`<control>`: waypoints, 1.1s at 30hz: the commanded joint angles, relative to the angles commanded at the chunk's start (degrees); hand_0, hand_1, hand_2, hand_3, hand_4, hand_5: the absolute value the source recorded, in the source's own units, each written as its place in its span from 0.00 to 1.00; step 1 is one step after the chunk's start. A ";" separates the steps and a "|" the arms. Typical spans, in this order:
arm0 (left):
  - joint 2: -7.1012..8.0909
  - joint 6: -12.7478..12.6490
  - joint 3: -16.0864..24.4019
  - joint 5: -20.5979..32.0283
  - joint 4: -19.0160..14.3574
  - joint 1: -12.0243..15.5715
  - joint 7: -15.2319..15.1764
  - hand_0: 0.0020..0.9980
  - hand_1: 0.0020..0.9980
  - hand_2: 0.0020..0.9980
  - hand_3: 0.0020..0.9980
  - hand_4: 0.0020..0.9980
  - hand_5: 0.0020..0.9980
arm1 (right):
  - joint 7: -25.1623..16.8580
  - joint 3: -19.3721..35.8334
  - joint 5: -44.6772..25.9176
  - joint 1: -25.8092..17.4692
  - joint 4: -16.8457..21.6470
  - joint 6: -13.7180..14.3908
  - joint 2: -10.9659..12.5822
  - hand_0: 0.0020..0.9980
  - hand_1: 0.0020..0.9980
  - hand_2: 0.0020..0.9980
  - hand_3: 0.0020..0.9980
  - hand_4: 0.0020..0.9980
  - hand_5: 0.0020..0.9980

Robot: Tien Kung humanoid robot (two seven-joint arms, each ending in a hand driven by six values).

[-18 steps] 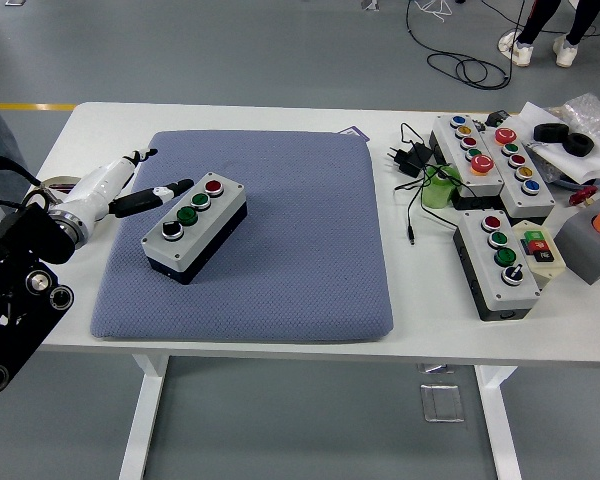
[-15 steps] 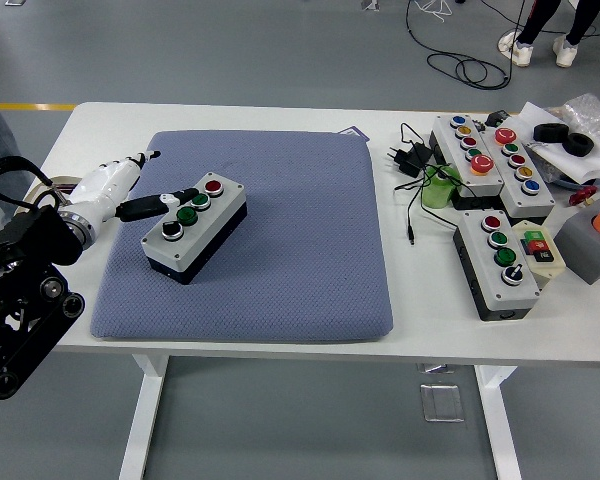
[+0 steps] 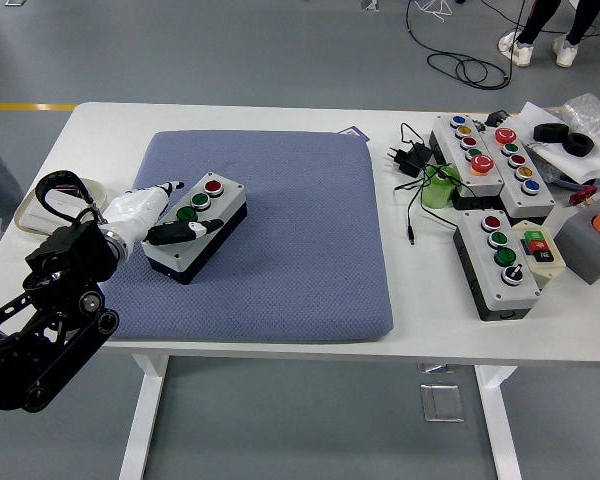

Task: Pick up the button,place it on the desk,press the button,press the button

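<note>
The robot's left hand [image 3: 158, 218] reaches in from eight o'clock over the blue pad [image 3: 280, 250], holding nothing, a dark finger [image 3: 185, 231] stretched across the near end of the button box [image 3: 194, 227], which lies on the pad at ten o'clock on the worktop [image 3: 230, 118]. The pressing step looks in hand; next the fingertip must bear straight down on one cap without sliding the box. Spare boxes [image 3: 500, 260] sit at three o'clock. The right hand is unseen.
</note>
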State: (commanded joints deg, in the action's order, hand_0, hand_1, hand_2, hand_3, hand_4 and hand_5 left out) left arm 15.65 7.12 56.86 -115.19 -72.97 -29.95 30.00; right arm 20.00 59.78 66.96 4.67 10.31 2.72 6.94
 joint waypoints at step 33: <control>-5.37 6.36 -2.22 -14.81 7.30 -3.43 3.03 0.58 0.73 0.82 1.00 0.88 0.45 | -0.31 0.08 0.22 0.18 0.00 0.38 0.13 0.67 0.66 0.73 0.61 0.40 0.26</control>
State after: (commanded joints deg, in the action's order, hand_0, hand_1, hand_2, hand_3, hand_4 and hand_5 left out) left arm 10.27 13.48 54.64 -130.00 -65.67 -33.38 33.03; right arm 19.69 59.86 67.18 4.85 10.31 3.10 7.07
